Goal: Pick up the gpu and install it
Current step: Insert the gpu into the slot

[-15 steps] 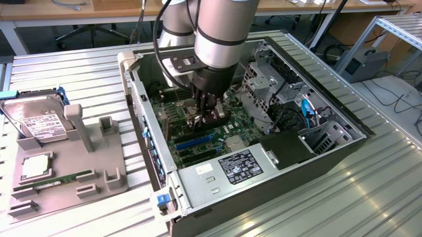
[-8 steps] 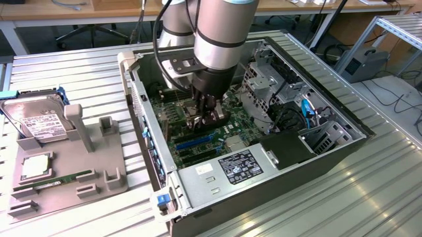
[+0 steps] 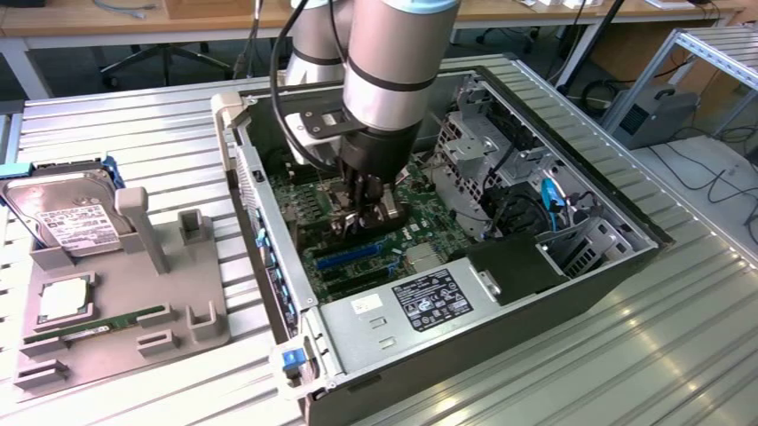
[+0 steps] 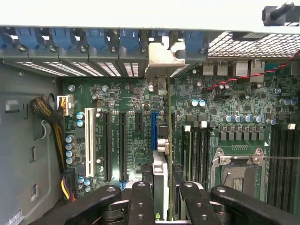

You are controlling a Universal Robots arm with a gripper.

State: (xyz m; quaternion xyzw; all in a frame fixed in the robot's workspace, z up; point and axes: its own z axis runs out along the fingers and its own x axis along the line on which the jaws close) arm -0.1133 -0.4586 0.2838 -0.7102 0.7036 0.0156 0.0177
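Black jaws of the gripper (image 4: 167,199), partly closed, clamp the gpu (image 4: 168,140) edge-on over the green motherboard (image 4: 131,126) inside the computer case (image 3: 474,346); its bracket (image 4: 161,58) touches the rear slots.

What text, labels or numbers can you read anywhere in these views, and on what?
Nothing reads clearly.
Hard drive white label: print too small.
Power supply label: black with white print, blurred.
Motherboard markings: too small.
Case wall sticker, at a corner: illegible.
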